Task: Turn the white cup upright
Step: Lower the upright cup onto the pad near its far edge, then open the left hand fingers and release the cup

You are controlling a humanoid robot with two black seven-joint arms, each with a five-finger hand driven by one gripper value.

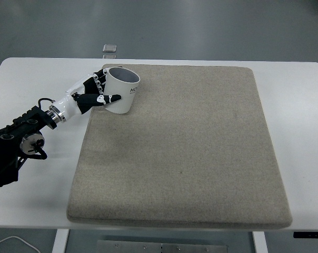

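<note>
A white cup point(122, 89) stands near the far left corner of the beige mat point(190, 153), its open mouth facing up and tilted slightly away, with dark lettering on its side. My left hand point(99, 89) comes in from the left edge and wraps the cup's left side, thumb across the front and fingers behind it. The right arm does not show.
The mat lies on a white table point(301, 116). A small grey square object point(110, 49) sits on the floor beyond the table's far edge. My left forearm point(22, 137) with dark cabling crosses the table's left part.
</note>
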